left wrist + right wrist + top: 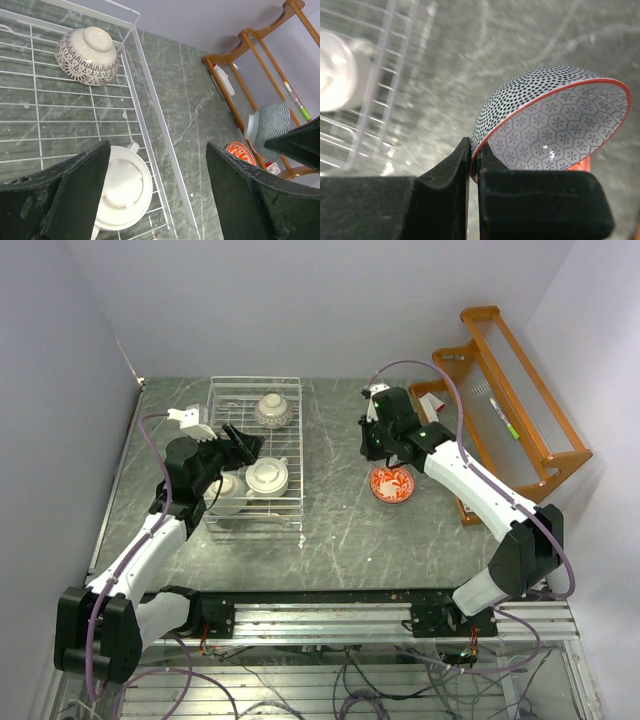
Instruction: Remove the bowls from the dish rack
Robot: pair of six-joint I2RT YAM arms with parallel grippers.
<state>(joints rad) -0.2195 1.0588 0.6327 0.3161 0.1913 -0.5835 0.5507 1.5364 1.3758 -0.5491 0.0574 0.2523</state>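
Your grey table (pixel 340 530) carries everything; take the white wire dish rack (pixel 235 400) as the reference. The orange wooden shelf (pixel 520 390) stands well off to the rack's right; your left gripper (pixel 157 150) hangs over the rack, jaws spread wide, holding nothing; your right gripper (pixel 472 150) is out right of the rack, pinching the rim of a dotted bowl (pixel 530 100). Inside the rack: a patterned bowl (pixel 273 410) upside down at the far end; a cream handled bowl (pixel 122 192) under the left gripper. A red bowl (pixel 392 483) sits on the table right of the rack.
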